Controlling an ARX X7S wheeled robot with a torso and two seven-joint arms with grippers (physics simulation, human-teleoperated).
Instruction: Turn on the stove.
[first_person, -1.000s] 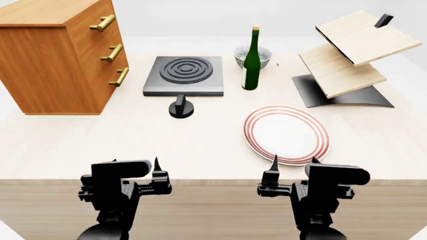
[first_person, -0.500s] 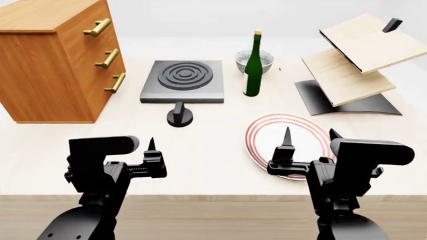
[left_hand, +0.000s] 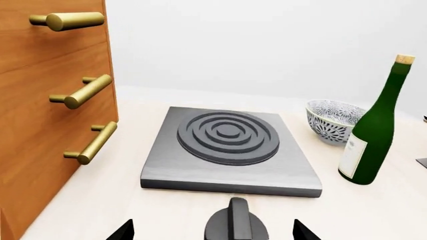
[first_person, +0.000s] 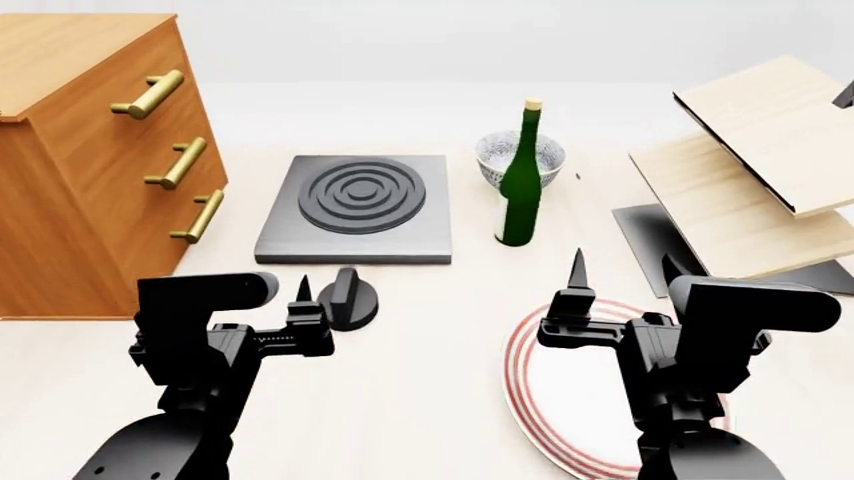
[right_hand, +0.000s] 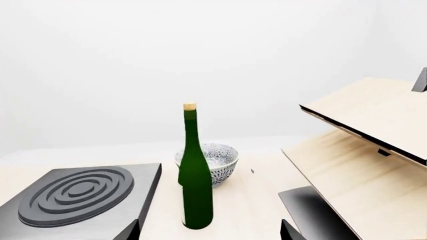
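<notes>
Pale tabletop (first_person: 400, 380) now fills your head view: you have rolled in closer over the last second, so the knob (first_person: 348, 298) sits just ahead of your left gripper (first_person: 254, 300), in front of the stove (first_person: 355, 208). Its fingers stand spread and hold nothing; the right gripper (first_person: 621, 290) is likewise apart and empty, over the plate (first_person: 534, 400). Mind the drawer cabinet (first_person: 80, 170) on your left and the bottle (first_person: 518, 180) right of the slab; between them the lane is open.

Matte black arms (first_person: 200, 330) — pointed fingertips (first_person: 577, 268)
</notes>
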